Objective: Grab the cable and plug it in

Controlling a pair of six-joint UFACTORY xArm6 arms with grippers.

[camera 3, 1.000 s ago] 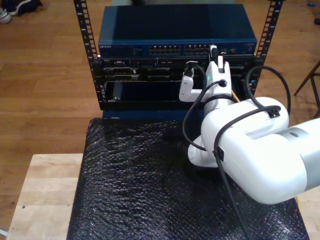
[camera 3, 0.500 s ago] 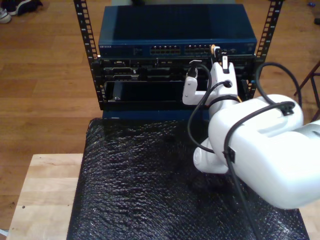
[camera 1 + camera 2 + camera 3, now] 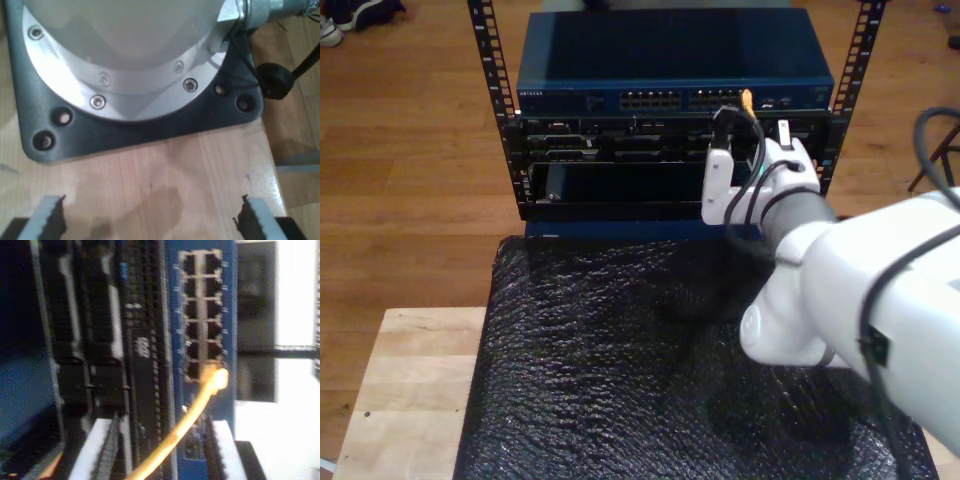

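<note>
The yellow-orange cable [image 3: 192, 412] runs up between the fingers [image 3: 107, 450] of my second gripper [image 3: 164, 422]. Its tip sits at a port in the lower end of the port block of the blue switch [image 3: 227, 315]. The jaws stand apart on either side of the cable, with neither pad visibly touching it. In the exterior view, my second gripper [image 3: 760, 128] is just in front of the switch [image 3: 670, 60], with the cable's orange tip [image 3: 746, 98] at the port row. My first gripper [image 3: 150, 215] is open over bare wood, with nothing between its fingers.
The switch sits on top of a black rack [image 3: 620, 165] with dark units below it. Black bubble wrap [image 3: 620, 370] covers the table in front, and a wooden board [image 3: 410, 390] shows at the exterior view's left. An arm's base plate [image 3: 140, 125] is bolted to the wood ahead of my first gripper.
The arm carrying my second gripper has swung toward the exterior view's right. The gripper has shifted the same way along the switch front, and the orange tip now shows at the port row.
</note>
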